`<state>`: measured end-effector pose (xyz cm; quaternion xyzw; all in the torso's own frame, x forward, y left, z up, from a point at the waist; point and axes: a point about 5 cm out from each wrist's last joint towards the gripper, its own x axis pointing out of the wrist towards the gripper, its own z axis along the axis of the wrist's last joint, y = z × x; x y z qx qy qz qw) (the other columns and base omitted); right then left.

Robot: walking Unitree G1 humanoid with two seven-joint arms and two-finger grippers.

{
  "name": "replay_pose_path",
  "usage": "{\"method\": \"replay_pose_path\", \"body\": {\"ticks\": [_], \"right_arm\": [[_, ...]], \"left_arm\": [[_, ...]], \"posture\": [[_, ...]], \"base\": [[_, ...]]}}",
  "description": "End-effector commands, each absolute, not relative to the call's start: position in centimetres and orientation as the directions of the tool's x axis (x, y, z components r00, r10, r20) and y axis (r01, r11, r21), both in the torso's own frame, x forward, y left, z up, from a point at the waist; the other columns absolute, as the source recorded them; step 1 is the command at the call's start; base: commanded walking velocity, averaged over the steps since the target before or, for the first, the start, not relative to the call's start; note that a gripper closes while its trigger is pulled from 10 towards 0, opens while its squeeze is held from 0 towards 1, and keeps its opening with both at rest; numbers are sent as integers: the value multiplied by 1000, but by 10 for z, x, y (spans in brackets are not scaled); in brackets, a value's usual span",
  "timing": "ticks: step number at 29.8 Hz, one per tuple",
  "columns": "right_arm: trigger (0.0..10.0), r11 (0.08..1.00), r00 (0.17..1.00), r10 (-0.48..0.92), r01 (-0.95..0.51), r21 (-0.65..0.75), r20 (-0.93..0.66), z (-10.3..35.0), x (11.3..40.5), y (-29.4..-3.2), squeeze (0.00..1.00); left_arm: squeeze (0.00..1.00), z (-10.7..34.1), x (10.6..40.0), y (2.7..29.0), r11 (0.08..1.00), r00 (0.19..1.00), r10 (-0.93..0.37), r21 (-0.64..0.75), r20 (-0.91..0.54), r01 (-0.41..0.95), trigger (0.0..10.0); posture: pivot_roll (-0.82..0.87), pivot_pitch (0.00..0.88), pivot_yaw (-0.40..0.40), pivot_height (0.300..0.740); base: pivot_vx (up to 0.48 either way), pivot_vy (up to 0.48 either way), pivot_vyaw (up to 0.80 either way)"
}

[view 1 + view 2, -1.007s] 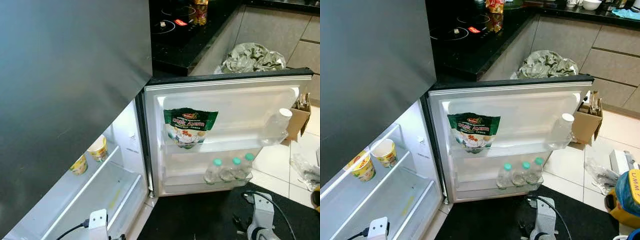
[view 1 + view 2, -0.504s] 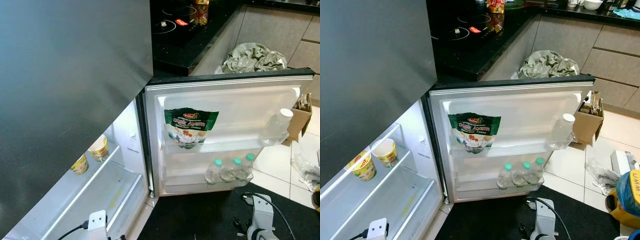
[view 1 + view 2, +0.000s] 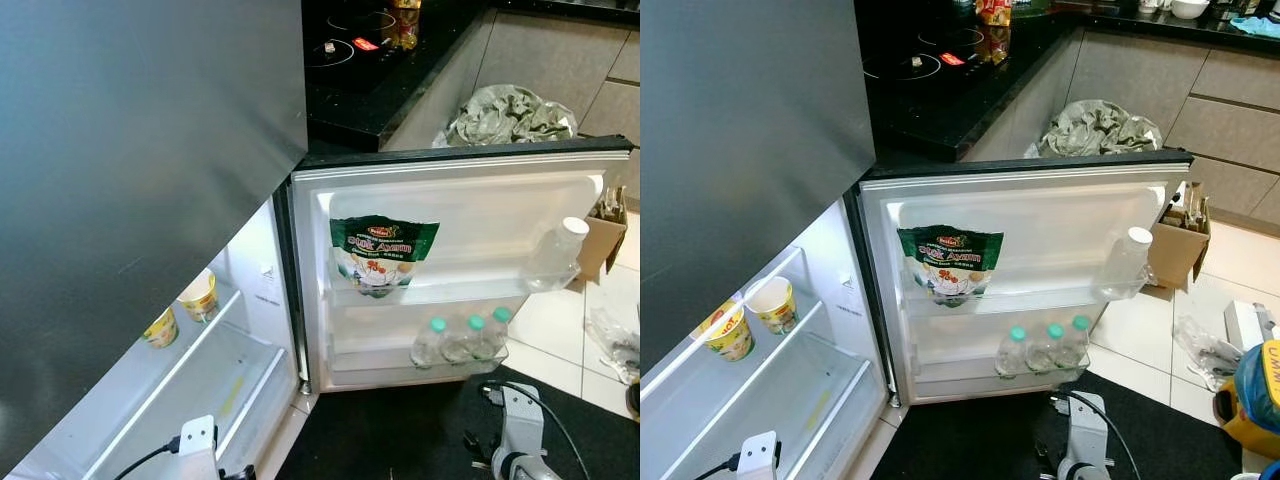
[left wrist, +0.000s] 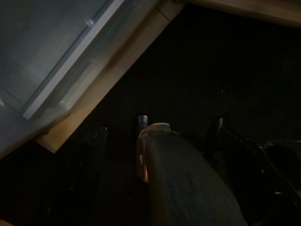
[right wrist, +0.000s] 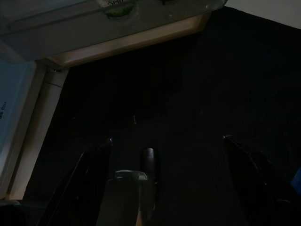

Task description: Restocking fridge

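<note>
Facing a small fridge (image 3: 290,300) with its door (image 3: 460,195) swung wide open beside a black counter carrying a cooktop (image 3: 345,40). Seeing, on the door's upper rack, a green snack pouch (image 3: 383,250) standing upright and, at the rack's far end, a clear bottle with a white cap (image 3: 558,255) leaning slightly. Seeing, on the lower door rack, three small bottles with green caps (image 3: 460,340) standing side by side, touching. Noting two yellow paper cups (image 3: 770,305) on the shelf inside the cabinet, near each other, above a clear drawer (image 3: 215,385). Hanging both arms low over the black mat (image 3: 400,430) in front of the fridge. Holding the left gripper (image 4: 160,126) with its fingers (image 4: 94,150) spread wide by the fridge's bottom edge, grasping nothing that can be made out in the dark. Holding the right gripper (image 5: 167,139) likewise spread, fingers (image 5: 91,165) well apart, just below the door's lower edge. Passing over a crumpled grey-green cloth (image 3: 505,115) behind the door and a cardboard box (image 3: 600,240) on the tiled floor beside it.
</note>
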<state>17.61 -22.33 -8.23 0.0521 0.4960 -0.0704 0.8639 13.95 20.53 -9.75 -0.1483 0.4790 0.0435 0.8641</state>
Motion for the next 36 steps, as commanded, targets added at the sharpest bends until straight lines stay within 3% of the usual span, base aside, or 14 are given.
{"method": "replay_pose_path", "body": {"ticks": [1,36], "right_arm": [[10000,985,493,-71,173,18,-867,-83,176,-222,0],[10000,983,519,-37,175,64,-854,-79,181,-225,0]], "left_arm": [[0,-101,132,201,946,515,-83,-231,-853,-230,10000],[0,-103,126,197,941,499,-114,-255,-859,-224,10000]], "posture": [[-12,0,13,740],[-36,0,17,740]], "base": [[0,-401,0],[0,-455,0]]}}
